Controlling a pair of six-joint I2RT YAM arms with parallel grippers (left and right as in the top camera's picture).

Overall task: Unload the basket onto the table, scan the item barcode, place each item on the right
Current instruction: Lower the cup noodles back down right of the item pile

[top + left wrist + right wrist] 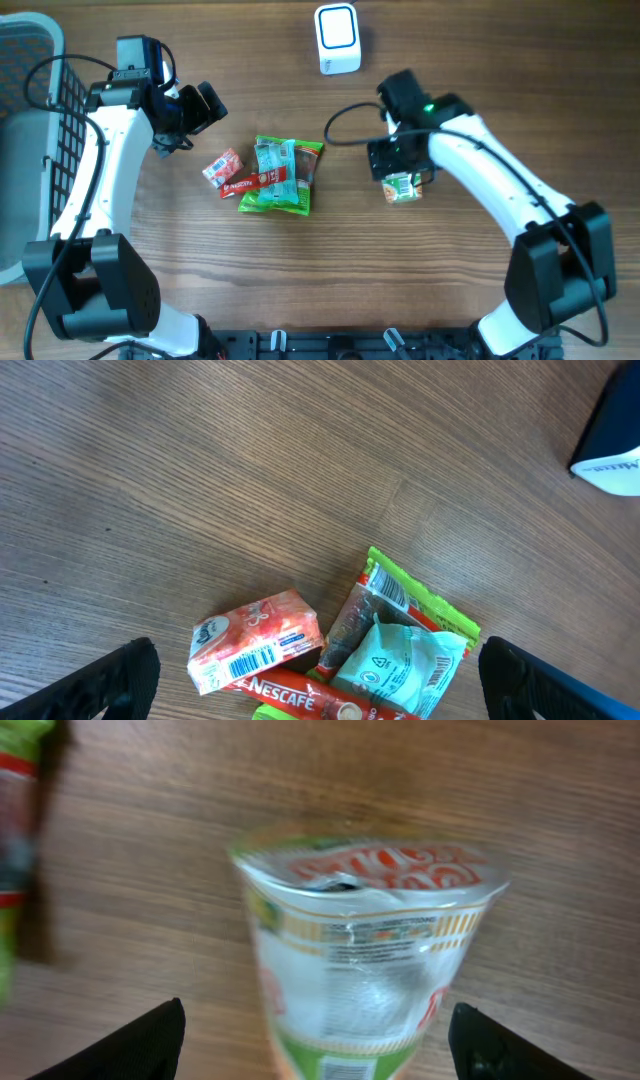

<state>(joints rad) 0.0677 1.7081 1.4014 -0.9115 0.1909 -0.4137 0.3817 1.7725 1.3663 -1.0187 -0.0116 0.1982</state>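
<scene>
Right tool (320,1042) is spread wide either side of the cup (365,940), fingers clear of it, nothing gripped. We make the cup out to be lying on its side on the tabletop (560,800), right of the packets (275,175) and below the scanner (337,38). Left tool (207,102) gapes empty above those packets. Here's the danger: the cup is round, tapered and wrapped in glossy film, so closing fingers could squirt it loose or roll it. That shine might also dazzle the scanner. Packets are crinkly; the wood is smooth.
</scene>
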